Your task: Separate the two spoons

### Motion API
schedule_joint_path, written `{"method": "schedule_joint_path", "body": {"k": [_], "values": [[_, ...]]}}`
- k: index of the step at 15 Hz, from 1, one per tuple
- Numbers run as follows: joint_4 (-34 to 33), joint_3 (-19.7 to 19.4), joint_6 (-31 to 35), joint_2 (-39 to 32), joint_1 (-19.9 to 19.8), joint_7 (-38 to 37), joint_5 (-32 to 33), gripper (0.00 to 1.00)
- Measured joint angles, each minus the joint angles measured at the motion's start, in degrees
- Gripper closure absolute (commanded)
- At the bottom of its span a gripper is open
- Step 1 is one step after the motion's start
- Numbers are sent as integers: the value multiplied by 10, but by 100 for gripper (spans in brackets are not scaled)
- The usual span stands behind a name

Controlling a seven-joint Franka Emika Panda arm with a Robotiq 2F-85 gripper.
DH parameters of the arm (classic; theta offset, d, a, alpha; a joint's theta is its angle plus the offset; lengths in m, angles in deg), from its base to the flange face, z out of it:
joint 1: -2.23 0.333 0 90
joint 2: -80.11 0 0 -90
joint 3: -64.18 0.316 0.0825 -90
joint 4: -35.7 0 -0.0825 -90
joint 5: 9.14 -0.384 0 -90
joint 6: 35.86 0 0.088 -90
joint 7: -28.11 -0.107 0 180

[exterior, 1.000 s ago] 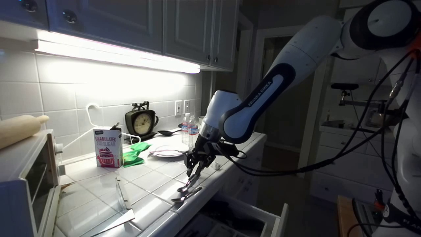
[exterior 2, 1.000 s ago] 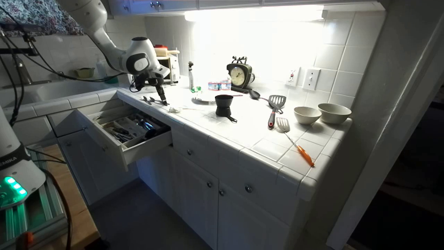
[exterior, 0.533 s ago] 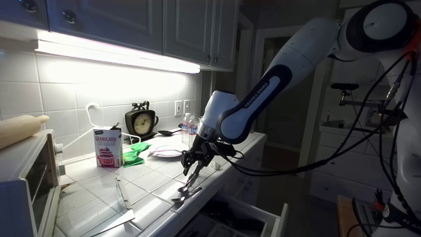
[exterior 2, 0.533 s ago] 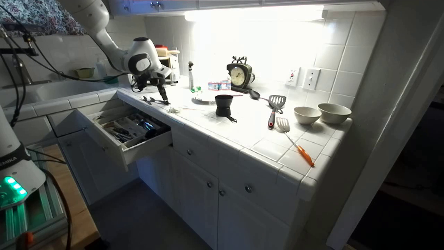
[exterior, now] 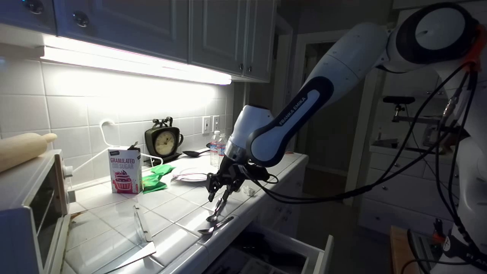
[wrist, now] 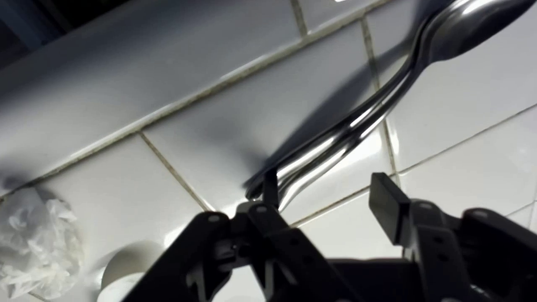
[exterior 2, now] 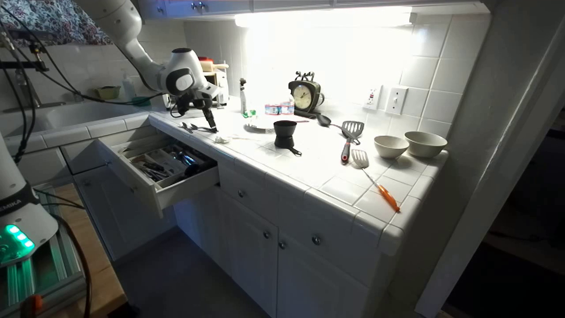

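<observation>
Your hand stands low over the table, its fingers spread with a clear gap between them and nothing gripped. The two spoons lie together right beneath it, handles side by side, bowls so closely stacked that the second is hard to make out.

What you turn on now is that they lie off-centre. In the wrist view the finger nearer the table's edge overlaps the handle ends — one end shows on its outer side, the other handle on its inner side. Whether that finger touches metal or hangs just above, you cannot tell. Your other finger stands over bare table, apart from both handles.

The spoons' long axis runs slantwise to the line between your fingertips, bowls pointing away from the hand. Closing from here probably meets the handles at an angle; if the edge-side finger can slip between them, the inner spoon looks likeliest to come away alone. A small turn of the wrist, to cross that handle more squarely, seems worth making first.

In an exterior view a lone spoon lies near them, closer to the table's edge — I take it as outside your pair.
</observation>
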Motion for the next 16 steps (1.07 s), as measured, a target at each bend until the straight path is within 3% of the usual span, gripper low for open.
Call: {"method": "schedule_joint_path", "body": {"k": [4, 6, 11, 13, 16], "values": [[-1, -3, 0, -1, 2, 0, 0, 34], [-1, -4, -2, -1, 2, 1, 0, 58], [-3, -4, -7, -1, -1, 15, 0, 92], [-3, -5, -7, -1, -2, 18, 0, 98], [-3, -5, -9, -1, -3, 19, 0, 100]]}}
